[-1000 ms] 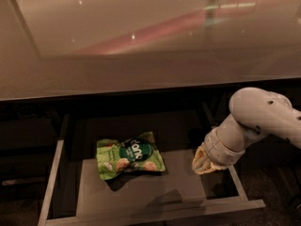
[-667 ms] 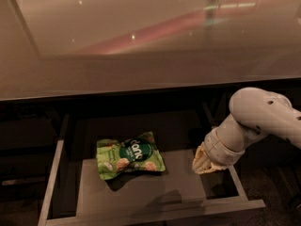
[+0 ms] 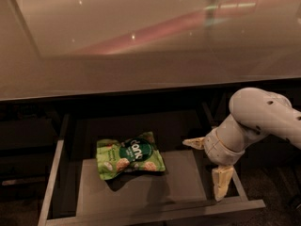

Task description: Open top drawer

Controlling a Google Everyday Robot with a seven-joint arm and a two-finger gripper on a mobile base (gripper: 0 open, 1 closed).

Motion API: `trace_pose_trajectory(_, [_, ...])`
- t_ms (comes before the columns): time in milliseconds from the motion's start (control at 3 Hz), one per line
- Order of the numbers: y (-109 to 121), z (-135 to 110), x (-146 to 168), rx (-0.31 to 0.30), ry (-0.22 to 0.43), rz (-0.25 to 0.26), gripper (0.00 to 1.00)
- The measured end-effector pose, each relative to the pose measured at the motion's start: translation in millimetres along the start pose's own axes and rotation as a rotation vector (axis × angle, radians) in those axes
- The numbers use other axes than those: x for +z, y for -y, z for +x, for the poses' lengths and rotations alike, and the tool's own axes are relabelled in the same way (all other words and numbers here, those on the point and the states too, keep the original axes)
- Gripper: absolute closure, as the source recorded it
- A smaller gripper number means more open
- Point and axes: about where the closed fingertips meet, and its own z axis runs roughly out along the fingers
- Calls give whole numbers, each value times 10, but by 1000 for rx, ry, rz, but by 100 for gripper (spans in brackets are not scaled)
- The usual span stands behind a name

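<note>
Observer: top drawer (image 3: 141, 216), position?
Recorder: pulled well out from under countertop (image 3: 141, 41). Pale rim toward camera, grey floor exposed. Judged: task essentially done.
Observer: contents?
Recorder: green snack bag (image 3: 130, 157), lying flat, left of centre on the floor.
Observer: gripper (image 3: 201, 171)?
Recorder: over drawer's right side, just inside front rim. Fingers (image 3: 221, 185) splayed wide, clasping nothing; one points left, the other down. Handle not visible from this angle.
Observer: why so wide?
Recorder: probably nothing left to pull. Bag sits apart from both fingers, so snagging seems unlikely.
</note>
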Motion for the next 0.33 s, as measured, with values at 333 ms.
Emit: trace_pose_trajectory(333, [0, 0, 0, 0, 0, 0, 0])
